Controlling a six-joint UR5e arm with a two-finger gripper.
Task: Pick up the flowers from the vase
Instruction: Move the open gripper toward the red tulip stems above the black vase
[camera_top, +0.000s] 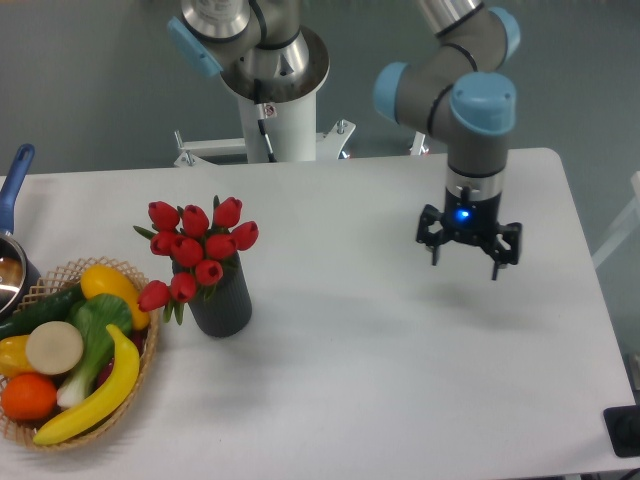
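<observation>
I read the flowers (198, 252) as a light, soft load: a bunch of red tulip buds on short green stems and leaves, standing in the vase (222, 300), which sits on the bench (380, 380) just right of the wicker basket (150, 345) of fruit and vegetables. The bunch spreads wider than the vase mouth and leans left, with two buds drooping over the rim toward the basket. I judge the buds crushable and the stems flexible, so a squeeze on the heads would deform them or let them slip apart. The better hold, in my judgement, is low on the gathered stems and leaves, just above the vase rim, where the bunch is narrowest; that zone is largely hidden by buds from this view. The vase looks matte and steady, but a tight fit could lift it along with the stems, so I would draw straight up. The claw (467, 250) hangs well to the right of the vase, above the bench, fingers spread apart and grasping nothing, pointing down.
</observation>
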